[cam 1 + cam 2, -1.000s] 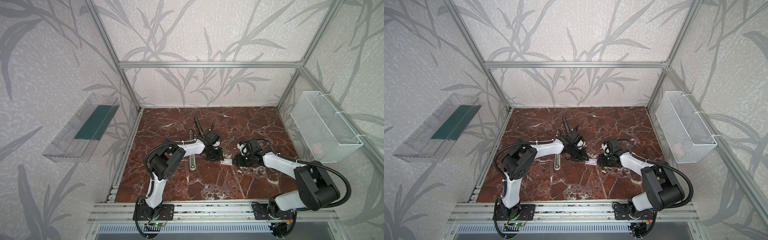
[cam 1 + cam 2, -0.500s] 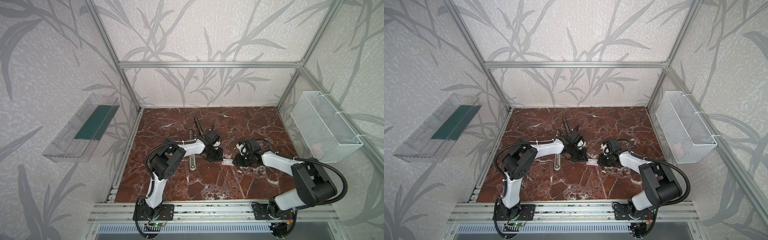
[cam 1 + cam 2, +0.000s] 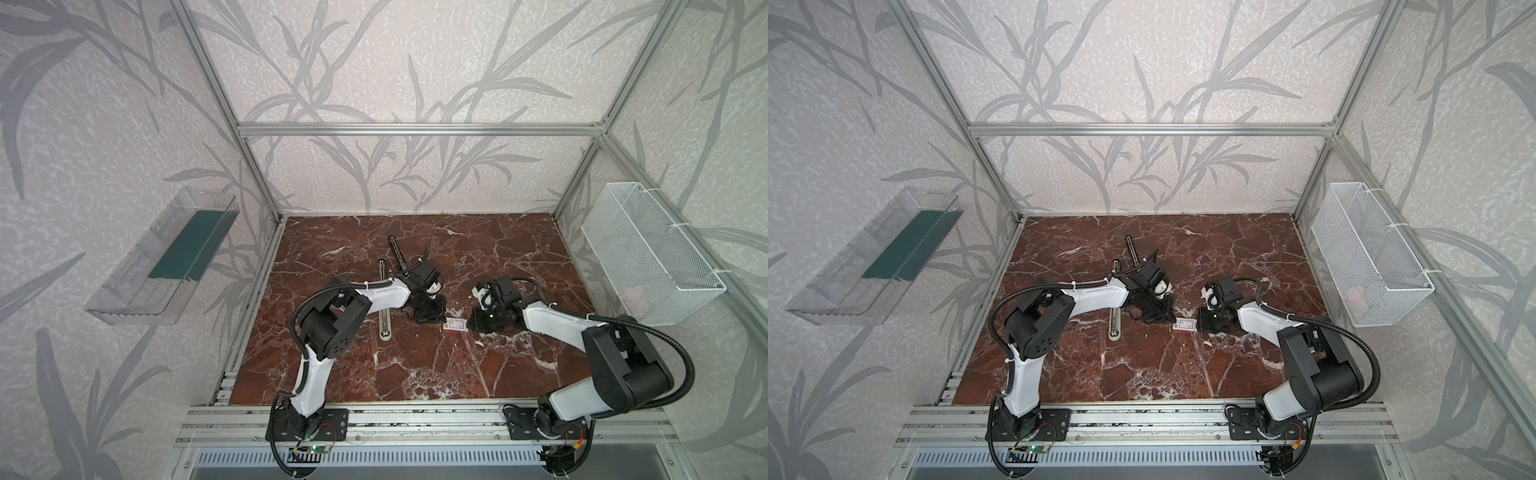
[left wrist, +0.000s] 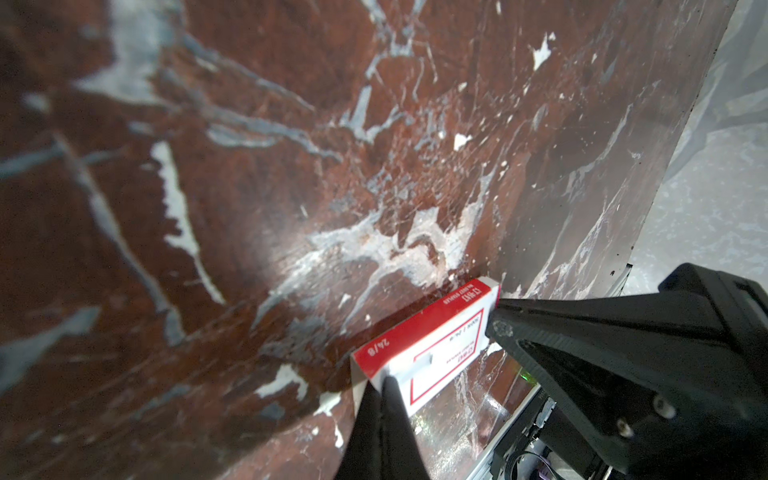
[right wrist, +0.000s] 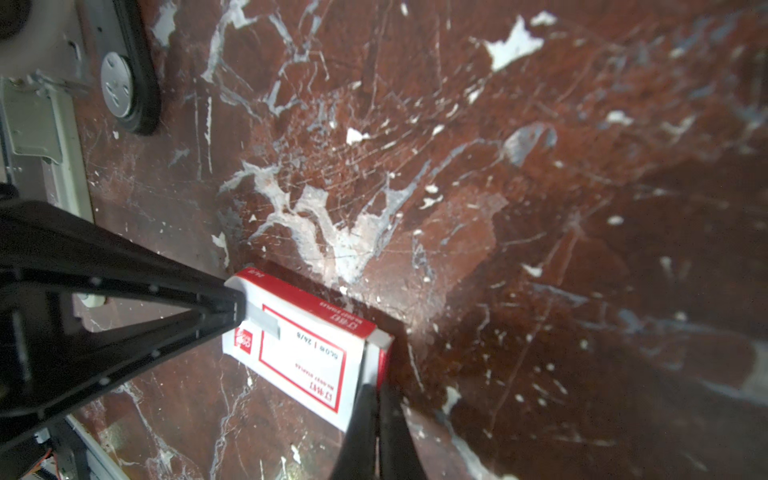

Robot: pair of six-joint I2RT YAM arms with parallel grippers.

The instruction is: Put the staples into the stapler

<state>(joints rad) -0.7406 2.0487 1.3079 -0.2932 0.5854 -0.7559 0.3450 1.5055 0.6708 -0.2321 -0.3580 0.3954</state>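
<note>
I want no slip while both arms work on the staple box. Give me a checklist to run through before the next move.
1. The left gripper is shut on one end of the staple box: ok.
2. The right gripper is shut on the flap at the opposite end: ok.
3. The staples are exposed: not ok; no strip shows.
4. The box lies flat on the table: cannot tell.
5. The stapler is ready to take a strip: cannot tell; it lies beyond the left arm, which partly hides it.
</note>
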